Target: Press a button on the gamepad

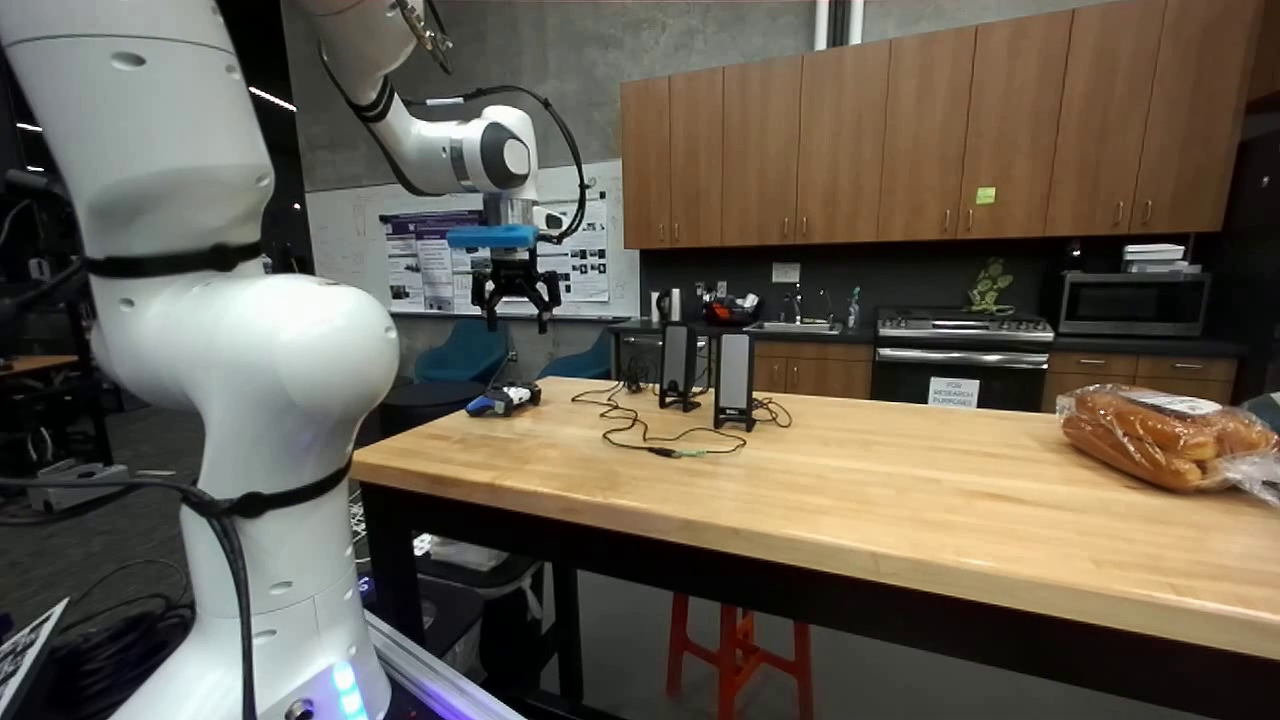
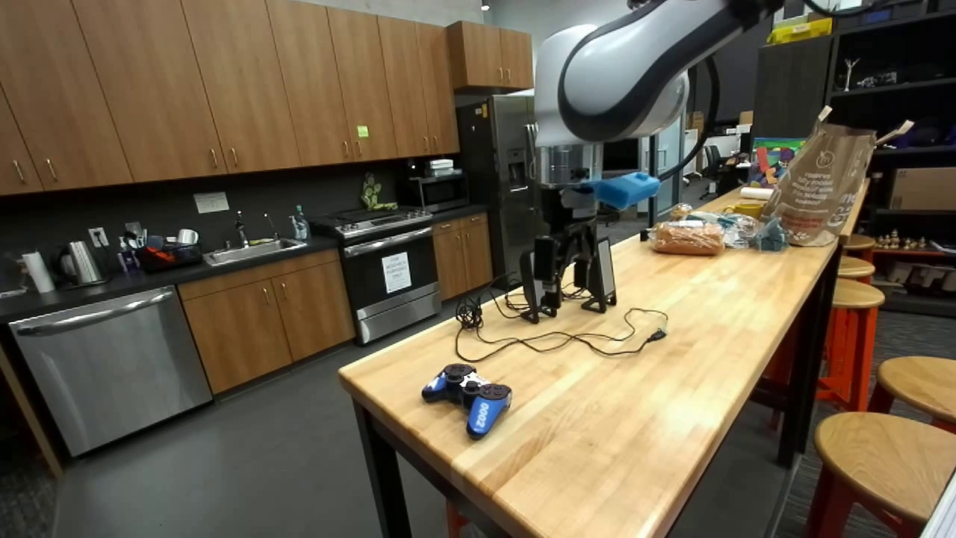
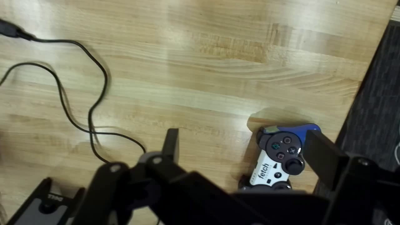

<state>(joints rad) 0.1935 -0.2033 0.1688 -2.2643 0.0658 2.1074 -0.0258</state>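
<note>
Plainly wooden, the pale tabletop [image 2: 567,463] stands across a grey floor [image 2: 261,463] from brown cupboards [image 2: 246,90], a stove [image 2: 366,273] and a sink [image 2: 224,258]. Near the tabletop's end edge, toward the cupboard-side corner, lies the gamepad [image 2: 472,391], buttons [image 3: 287,140] up; its long axis runs roughly parallel to that edge, its grips [image 2: 485,418] pointing toward it. Well above hangs the hand [image 1: 517,325], fingers [image 3: 171,144] spread apart.

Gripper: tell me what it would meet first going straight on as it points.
Most likely the wooden tabletop beside the gamepad; depth is unclear, so the gripper might clip the gamepad first.
</note>
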